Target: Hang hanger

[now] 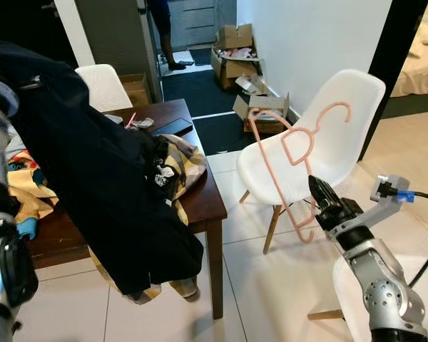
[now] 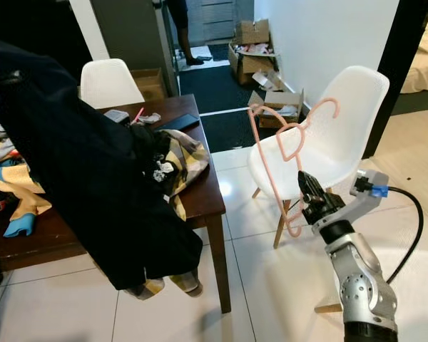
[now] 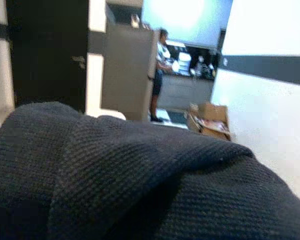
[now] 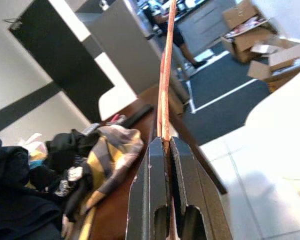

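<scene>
While clamped on one of its shoulders, right pincer [image 1: 319, 196] holds pink hanger [image 1: 294, 146] rising above, seemingly tipped on its side.

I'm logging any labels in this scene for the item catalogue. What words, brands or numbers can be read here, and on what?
No text here can be read.
Black garment with a white print on the table: too small and blurred to read.
Cardboard boxes by the wall: no legible marking.
Pink hanger in the right gripper: no lettering visible.
</scene>
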Robot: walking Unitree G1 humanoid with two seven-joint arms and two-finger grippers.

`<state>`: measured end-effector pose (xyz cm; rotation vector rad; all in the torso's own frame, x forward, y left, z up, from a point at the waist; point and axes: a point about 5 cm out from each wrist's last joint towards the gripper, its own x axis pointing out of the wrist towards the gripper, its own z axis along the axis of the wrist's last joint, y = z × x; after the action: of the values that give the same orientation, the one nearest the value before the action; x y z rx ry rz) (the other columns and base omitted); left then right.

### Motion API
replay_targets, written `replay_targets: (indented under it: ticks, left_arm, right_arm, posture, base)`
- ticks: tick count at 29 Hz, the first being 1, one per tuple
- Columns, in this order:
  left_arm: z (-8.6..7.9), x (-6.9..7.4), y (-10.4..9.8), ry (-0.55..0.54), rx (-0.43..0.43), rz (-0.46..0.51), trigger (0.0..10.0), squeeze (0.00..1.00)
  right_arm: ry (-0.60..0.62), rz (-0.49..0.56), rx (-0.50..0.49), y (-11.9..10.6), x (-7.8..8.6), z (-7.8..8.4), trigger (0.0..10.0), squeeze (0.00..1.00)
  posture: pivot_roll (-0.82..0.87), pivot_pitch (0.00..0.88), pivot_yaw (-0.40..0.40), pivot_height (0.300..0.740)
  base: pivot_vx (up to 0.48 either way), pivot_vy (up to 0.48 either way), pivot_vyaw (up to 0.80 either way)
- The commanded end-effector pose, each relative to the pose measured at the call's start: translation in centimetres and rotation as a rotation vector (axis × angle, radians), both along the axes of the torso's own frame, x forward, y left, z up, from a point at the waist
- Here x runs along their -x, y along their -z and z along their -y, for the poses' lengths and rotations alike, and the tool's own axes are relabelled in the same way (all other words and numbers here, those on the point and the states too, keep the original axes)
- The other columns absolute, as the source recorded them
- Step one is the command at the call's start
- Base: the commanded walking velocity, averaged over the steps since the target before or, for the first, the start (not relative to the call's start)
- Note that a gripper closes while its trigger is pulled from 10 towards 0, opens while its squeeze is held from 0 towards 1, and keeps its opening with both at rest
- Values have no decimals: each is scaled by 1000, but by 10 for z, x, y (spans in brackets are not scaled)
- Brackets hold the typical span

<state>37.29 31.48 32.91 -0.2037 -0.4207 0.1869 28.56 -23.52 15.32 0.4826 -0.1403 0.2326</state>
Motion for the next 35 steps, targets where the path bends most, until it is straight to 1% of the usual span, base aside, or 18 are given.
replay_targets:
  ticks: [1, 2, 3, 4, 6, 7, 8, 9, 11, 12, 14, 15, 17, 19, 21, 25, 28, 35]
  left_arm:
    - [5, -4, 4, 20, -5, -17, 10000, 0]
    - [11, -10, 9, 45, -9, -47, 10000, 0]
    - [11, -10, 9, 45, -9, -47, 10000, 0]
    - [17, -15, 16, 67, -15, -83, 10000, 0]
    - [17, -15, 16, 67, -15, -83, 10000, 0]
    - [21, -19, 23, 78, -9, -118, 10000, 0]
    - [21, -19, 23, 78, -9, -118, 10000, 0]
    - [24, -22, 34, 79, 4, -165, 10000, 0]
    - [24, -22, 34, 79, 4, -165, 10000, 0]
    - [25, -24, 41, 78, 13, -195, 10000, 0]
    - [25, -24, 41, 78, 13, -195, 10000, 0]
    - [25, -25, 47, 73, 16, -221, 10000, 0]
    - [25, -25, 47, 73, 16, -221, 10000, 0]
    - [26, -26, 50, 75, 27, -229, 10000, 0]
    - [26, -26, 51, 78, 32, -226, 10000, 0]
    - [26, -26, 52, 81, 34, -224, 10000, 0]
    - [26, -25, 61, 90, 38, -234, 10000, 0]
    - [25, -24, 66, 91, 41, -243, 10000, 0]
  right_arm:
    - [-1, 5, 13, -4, 1, -1, 10000, 0]
    - [2, 2, 22, -5, 3, 1, 10000, 0]
    - [2, 2, 22, -5, 3, 1, 10000, 0]
    - [6, -1, 33, -6, 6, 3, 10000, 0]
    - [6, -1, 33, -6, 6, 3, 10000, 0]
    - [13, -5, 44, -8, 9, 5, 10000, 0]
    - [13, -5, 44, -8, 9, 5, 10000, 0]
    - [24, -14, 59, -9, 14, 8, 10000, 0]
    - [24, -14, 59, -9, 14, 8, 10000, 0]
    - [32, -20, 69, -10, 18, 10, 10000, 0]
    - [32, -20, 69, -10, 18, 10, 10000, 0]
    - [44, -28, 79, -11, 24, 14, 10000, 0]
    - [44, -28, 79, -11, 24, 14, 10000, 0]
    - [57, -40, 92, -13, 33, 17, 10000, 0]
    - [57, -46, 96, -13, 36, 16, 10000, 0]
    - [51, -51, 98, -13, 37, 14, 10000, 0]
    - [26, -48, 92, -14, 38, 7, 10000, 0]
    - [18, -45, 82, -15, 37, 5, 10000, 0]
  posture:
    - [-171, 41, 56, 710]
    - [-176, 48, 55, 710]
    - [-176, 48, 55, 710]
    - [-187, 67, 53, 710]
    - [-187, 67, 53, 710]
    - [-201, 81, 53, 710]
    - [-201, 81, 53, 710]
    - [-222, 112, 50, 710]
    - [-222, 112, 50, 710]
    - [-226, 116, 51, 710]
    - [-226, 116, 51, 710]
    - [-244, 148, 50, 710]
    - [-244, 148, 50, 710]
    - [-246, 174, 45, 710]
    - [-242, 177, 44, 710]
    - [-238, 180, 42, 710]
    - [-229, 177, 42, 710]
    - [-216, 164, 50, 710]
  base:
    - [0, 0, 0]
    - [0, 0, 0]
    - [0, 0, 0]
    - [0, 0, 0]
    - [0, 0, 0]
    - [0, 0, 0]
    - [0, 0, 0]
    - [0, 0, 0]
    - [0, 0, 0]
    - [0, 0, 0]
    - [0, 0, 0]
    - [0, 0, 0]
    - [0, 0, 0]
    - [287, 0, 0]
    - [298, 0, 0]
    - [309, 0, 0]
    - [389, 0, 0]
    - [480, 0, 0]
